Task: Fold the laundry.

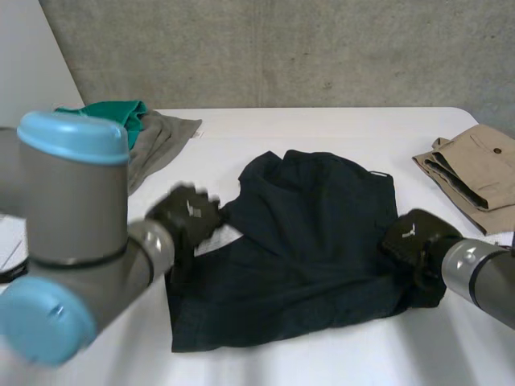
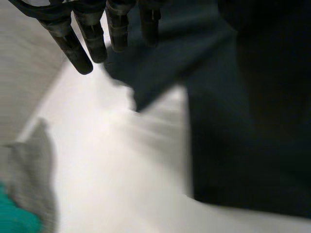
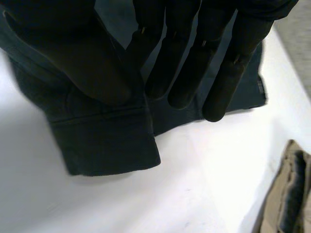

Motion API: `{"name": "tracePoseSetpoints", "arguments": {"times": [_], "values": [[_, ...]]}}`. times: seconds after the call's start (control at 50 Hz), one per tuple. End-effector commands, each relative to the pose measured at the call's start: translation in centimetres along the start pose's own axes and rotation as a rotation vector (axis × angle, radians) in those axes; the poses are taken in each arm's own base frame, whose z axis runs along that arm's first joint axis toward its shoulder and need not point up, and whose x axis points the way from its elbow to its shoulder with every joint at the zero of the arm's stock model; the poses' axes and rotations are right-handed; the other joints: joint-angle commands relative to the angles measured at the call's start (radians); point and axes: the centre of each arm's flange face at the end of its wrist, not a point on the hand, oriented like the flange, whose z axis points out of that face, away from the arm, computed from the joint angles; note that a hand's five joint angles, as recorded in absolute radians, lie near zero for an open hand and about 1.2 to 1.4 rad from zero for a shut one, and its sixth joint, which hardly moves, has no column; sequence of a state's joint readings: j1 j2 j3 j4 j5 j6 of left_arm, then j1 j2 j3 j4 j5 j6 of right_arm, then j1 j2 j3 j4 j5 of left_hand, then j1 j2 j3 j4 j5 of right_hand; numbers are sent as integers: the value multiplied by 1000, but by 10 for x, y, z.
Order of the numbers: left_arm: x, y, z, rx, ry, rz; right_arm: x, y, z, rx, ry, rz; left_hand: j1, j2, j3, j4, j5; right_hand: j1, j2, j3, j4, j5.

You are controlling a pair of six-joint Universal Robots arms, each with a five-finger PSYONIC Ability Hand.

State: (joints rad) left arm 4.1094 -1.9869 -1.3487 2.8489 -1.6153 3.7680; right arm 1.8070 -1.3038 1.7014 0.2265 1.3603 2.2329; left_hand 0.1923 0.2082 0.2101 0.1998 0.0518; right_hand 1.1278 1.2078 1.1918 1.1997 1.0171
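The dark shirt (image 1: 314, 241) at centre is soft, matt cloth. The white desk (image 1: 322, 129) is smooth and faintly shiny. The tan trousers (image 1: 475, 165) at right and the grey garment (image 1: 165, 141) at upper left are matt cloth. The wall (image 1: 282, 48) behind is rough concrete.

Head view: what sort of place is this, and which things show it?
Likely a robotics lab's laundry-folding station: a white table before a bare concrete wall, a dark shirt spread out between robot arms, khaki trousers folded aside.

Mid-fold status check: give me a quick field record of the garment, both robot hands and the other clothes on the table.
garment: dark garment, spread on white table
left robot hand: open, at its left edge
right robot hand: open, over right sleeve cuff
aside: khaki trousers at right; green cloth and grey cloth far left
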Motion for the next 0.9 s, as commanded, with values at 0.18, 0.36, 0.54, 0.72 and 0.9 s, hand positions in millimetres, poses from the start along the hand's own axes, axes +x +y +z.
{"name": "tracePoseSetpoints", "arguments": {"times": [0.18,0.36,0.54,0.72,0.9], "values": [[-32,7,111,136,100,-120,3,0,23,44,90,72,497,481,479,489,463,268,188,204,197,205],[-17,19,135,63,213,-160,3,4,26,43,96,81,488,472,470,481,454,268,188,204,197,205],[-8,23,148,56,159,-136,3,5,26,46,104,83,403,387,385,395,369,268,188,204,197,205],[-2,20,158,102,132,-100,1,5,26,44,99,80,432,416,414,425,398,268,188,204,197,205],[0,19,164,94,102,-48,0,5,24,46,95,78,628,612,611,621,594,268,188,204,197,205]]}}
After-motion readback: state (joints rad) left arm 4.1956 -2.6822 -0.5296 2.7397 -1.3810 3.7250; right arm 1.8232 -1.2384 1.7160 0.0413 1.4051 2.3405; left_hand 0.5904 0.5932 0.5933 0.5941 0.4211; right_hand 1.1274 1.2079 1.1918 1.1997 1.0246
